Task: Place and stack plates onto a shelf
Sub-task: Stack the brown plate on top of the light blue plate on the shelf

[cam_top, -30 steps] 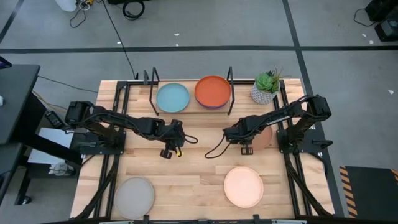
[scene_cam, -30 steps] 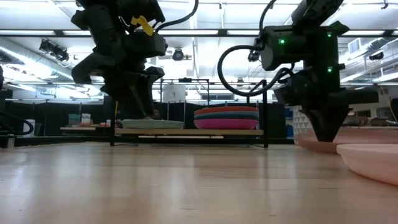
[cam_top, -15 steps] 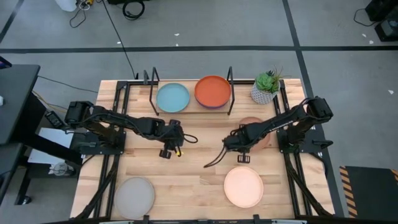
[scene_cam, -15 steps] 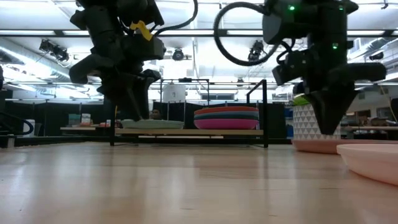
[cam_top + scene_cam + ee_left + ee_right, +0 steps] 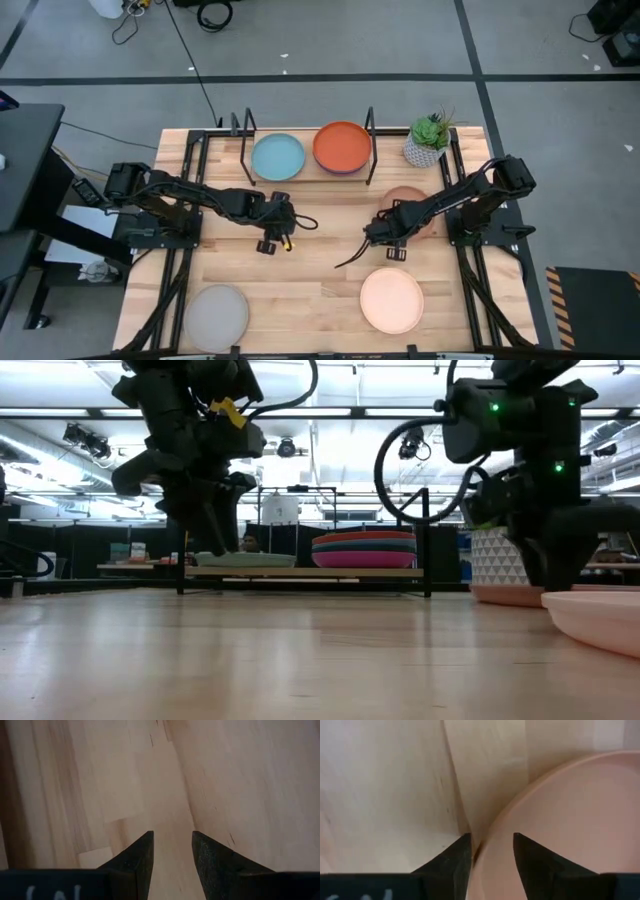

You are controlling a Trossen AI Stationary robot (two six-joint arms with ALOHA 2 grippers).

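The right end effector (image 5: 388,236) hangs low over the desk (image 5: 320,290), between the brown plate (image 5: 413,205) and the cream plate (image 5: 392,300). Its wrist view shows the fingers (image 5: 455,857) apart with a plate rim between them: open and straddling the edge, nothing clamped yet. That placement suits an edge pinch, probably the only way to lift so shallow a plate off a flat top. Which of the two plates the rim belongs to I cannot tell for certain; the gripper's position suggests the brown one.

The left end effector (image 5: 272,238) waits above bare wood at desk centre, fingers (image 5: 137,857) open and empty.

On the shelf (image 5: 306,170) at the far edge, a light teal plate (image 5: 277,156) lies on the left and a stack topped by orange (image 5: 342,146) sits on the right. A grey plate (image 5: 216,312) remains near left. The plant (image 5: 428,138) stands right of the shelf, clear of the route.
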